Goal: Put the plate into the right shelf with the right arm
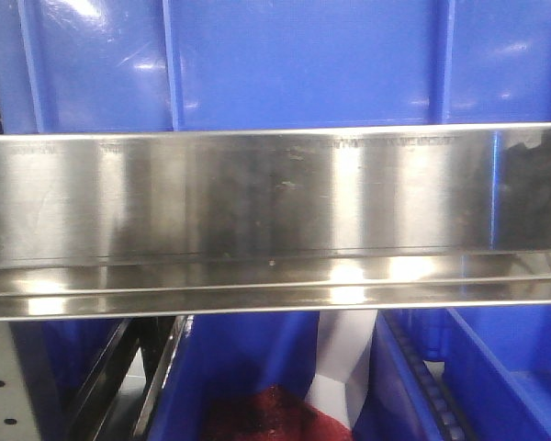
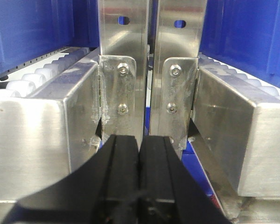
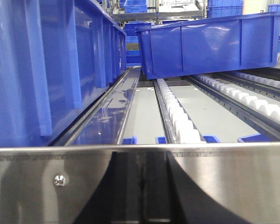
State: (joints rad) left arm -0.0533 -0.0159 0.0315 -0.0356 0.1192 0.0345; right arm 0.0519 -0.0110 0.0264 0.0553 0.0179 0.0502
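A perforated grey upright (image 1: 2, 386) stands at the lower left of the front view, with dark diagonal bars (image 1: 119, 367) beside it. Lower in that view lies a dark red patch (image 1: 257, 413) and a pale surface (image 1: 340, 367), perhaps the floor, though the view is too cramped to tell. In the right wrist view, white roller tracks (image 3: 177, 112) run back between grey panels (image 3: 205, 112). Far behind, more blue bins (image 3: 137, 5) sit on distant racks under bright overhead light.
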